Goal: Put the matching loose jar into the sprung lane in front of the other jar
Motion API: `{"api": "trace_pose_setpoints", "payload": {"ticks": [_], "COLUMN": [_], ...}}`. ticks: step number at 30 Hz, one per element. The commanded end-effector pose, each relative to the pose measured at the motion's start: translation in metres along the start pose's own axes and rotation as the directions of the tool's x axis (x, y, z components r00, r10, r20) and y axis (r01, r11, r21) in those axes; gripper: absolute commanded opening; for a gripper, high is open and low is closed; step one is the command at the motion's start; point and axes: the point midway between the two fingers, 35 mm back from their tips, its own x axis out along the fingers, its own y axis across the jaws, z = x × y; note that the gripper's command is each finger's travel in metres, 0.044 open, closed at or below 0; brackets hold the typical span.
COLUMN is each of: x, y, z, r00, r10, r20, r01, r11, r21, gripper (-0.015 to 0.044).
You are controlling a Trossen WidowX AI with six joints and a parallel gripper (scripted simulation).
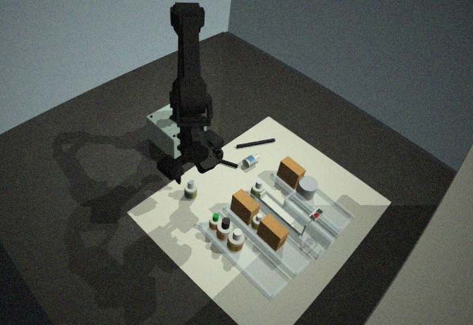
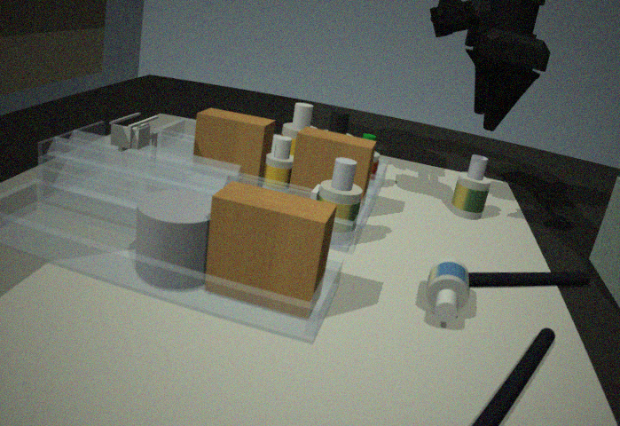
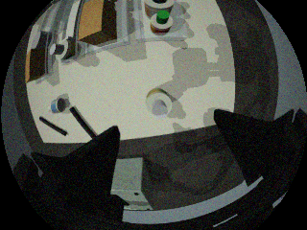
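Note:
The loose jar with a green-and-yellow label and pale cap (image 1: 190,191) (image 2: 470,195) (image 3: 157,102) stands upright on the mat, apart from the lanes. A similar jar (image 1: 257,189) (image 2: 339,201) (image 3: 62,49) stands at the front end of the clear sprung lane (image 2: 349,242), with a long white strip (image 1: 279,209) behind it. The pusher plate is hard to make out. My gripper (image 1: 191,175) (image 2: 485,120) (image 3: 168,122) is open and empty, pointing down above the loose green-label jar, which shows between and beyond the fingertips in the wrist view.
A blue-label jar (image 1: 249,160) (image 2: 448,287) (image 3: 59,105) lies on its side near two black rods (image 1: 255,143) (image 2: 516,376). Neighbouring clear lanes hold orange-brown boxes (image 1: 291,172) (image 2: 270,246), a grey cylinder (image 1: 306,187) (image 2: 172,243) and several jars, one green-capped (image 1: 214,221) (image 3: 162,20).

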Motion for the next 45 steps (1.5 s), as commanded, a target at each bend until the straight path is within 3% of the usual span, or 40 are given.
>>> {"api": "trace_pose_setpoints", "payload": {"ticks": [1, 36, 45], "x": [0.029, 0.079, 0.079], "y": [0.002, 0.005, 0.005], "z": [-0.005, -0.007, -0.007], "r00": [1.000, 1.000, 1.000], "r10": [0.008, 0.008, 0.008], "r20": [-0.021, -0.022, -0.022], "r01": [-0.007, -0.008, -0.008], "r11": [1.000, 1.000, 1.000], "r21": [0.008, 0.008, 0.008], "gripper": [0.0440, 0.0440, 0.0204]}}
